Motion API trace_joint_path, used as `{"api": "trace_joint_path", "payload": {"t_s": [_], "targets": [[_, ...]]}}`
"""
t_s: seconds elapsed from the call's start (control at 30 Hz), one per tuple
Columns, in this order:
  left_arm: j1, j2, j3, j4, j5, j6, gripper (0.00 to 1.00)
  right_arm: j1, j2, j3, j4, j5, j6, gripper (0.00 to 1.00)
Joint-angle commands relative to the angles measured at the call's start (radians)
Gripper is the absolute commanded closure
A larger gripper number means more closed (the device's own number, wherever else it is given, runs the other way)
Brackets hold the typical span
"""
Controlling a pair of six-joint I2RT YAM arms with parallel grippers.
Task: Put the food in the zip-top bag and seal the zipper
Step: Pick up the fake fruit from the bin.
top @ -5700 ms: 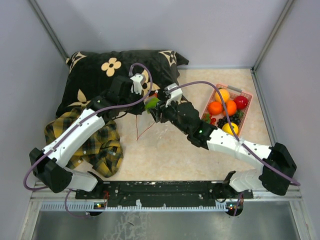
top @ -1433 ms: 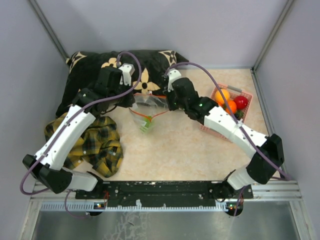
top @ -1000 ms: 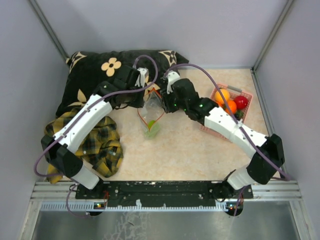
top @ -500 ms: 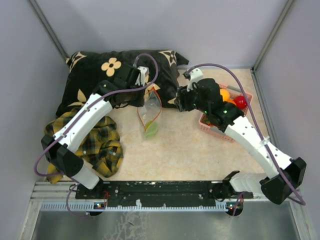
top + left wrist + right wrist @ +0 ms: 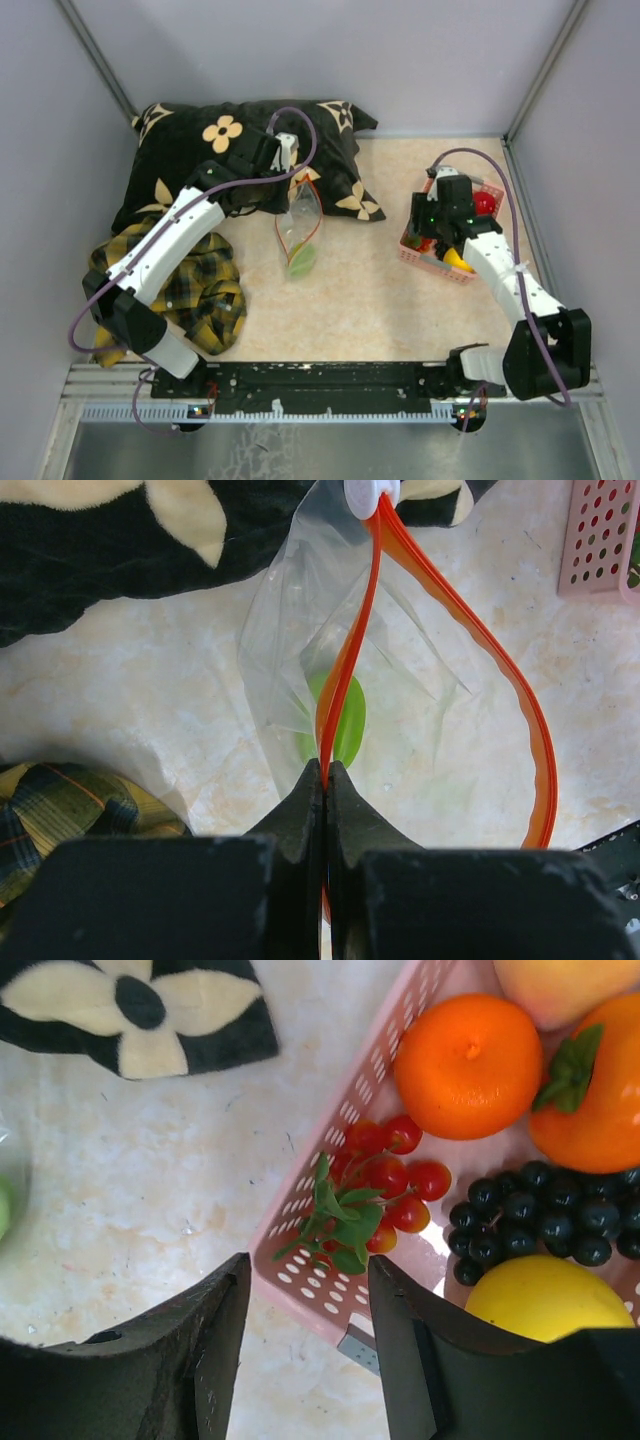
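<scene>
Open zip-top bag (image 5: 290, 630) holds green piece (image 5: 345, 720) — oranges (image 5: 467, 1065), lemon (image 5: 545, 1310) outside

Beige marbled tabletop (image 5: 370, 295). Black flowered pillow (image 5: 180, 150) upper left. Plaid cloth (image 5: 205, 290) lower left, touching pillow. Clear bag (image 5: 300, 235) at centre. Pink basket (image 5: 415, 252) at right.

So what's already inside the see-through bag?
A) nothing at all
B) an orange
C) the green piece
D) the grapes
C: the green piece shows through the clear zip-top bag, while the oranges and grapes lie in the pink basket.
</scene>
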Motion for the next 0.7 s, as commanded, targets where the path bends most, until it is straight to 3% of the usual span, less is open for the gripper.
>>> {"api": "trace_joint_path", "payload": {"t_s": [0.0,0.2,0.67], "targets": [[-0.003,-0.009,0.01,0.02,0.008,0.016,1.0,-0.011,-0.002,-0.028,0.074,-0.03,0.022,0.49],[-0.003,-0.011,0.002,0.025,0.011,0.017,1.0,-0.023,0.023,-0.074,0.115,0.093,0.043,0.52],[-0.003,-0.018,-0.007,0.031,0.013,0.018,1.0,-0.088,0.167,-0.134,0.274,-0.076,0.069,0.6]]}}
